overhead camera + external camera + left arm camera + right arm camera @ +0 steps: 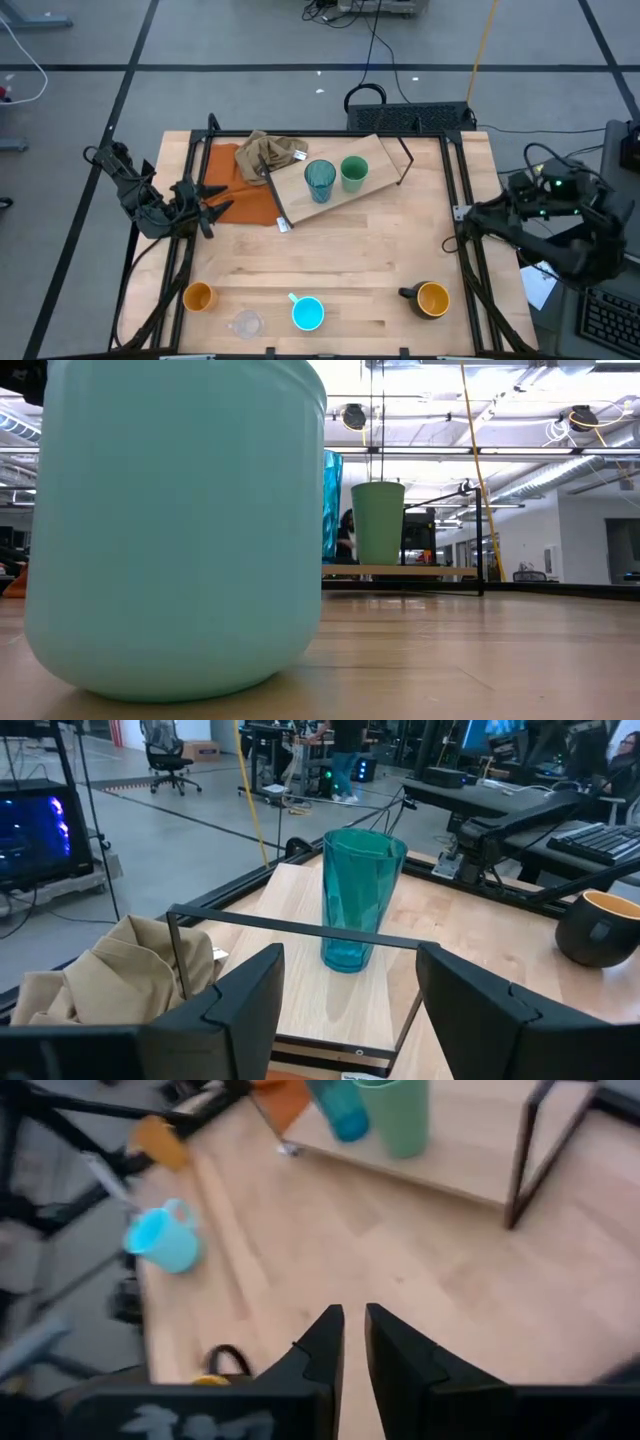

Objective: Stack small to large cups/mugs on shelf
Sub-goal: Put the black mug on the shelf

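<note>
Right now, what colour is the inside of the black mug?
Yellow-orange inside the black mug, clearest in the high view.

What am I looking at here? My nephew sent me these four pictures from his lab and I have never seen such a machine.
It is a robot with two dark arms at a wooden table, each ending in a two-finger gripper. One picture looks straight down, one sits at table level, and two come from cameras on the arms' wrists.

The left gripper is open and empty at the table's left edge, facing the shelf, a small wooden board on thin black legs. The teal tumbler and green cup stand on it.

The right gripper is nearly shut and holds nothing, off to the right.

Along the table's near edge stand an orange cup, a clear glass, a light-blue mug and a black mug. A tan cloth lies by the shelf.
</note>
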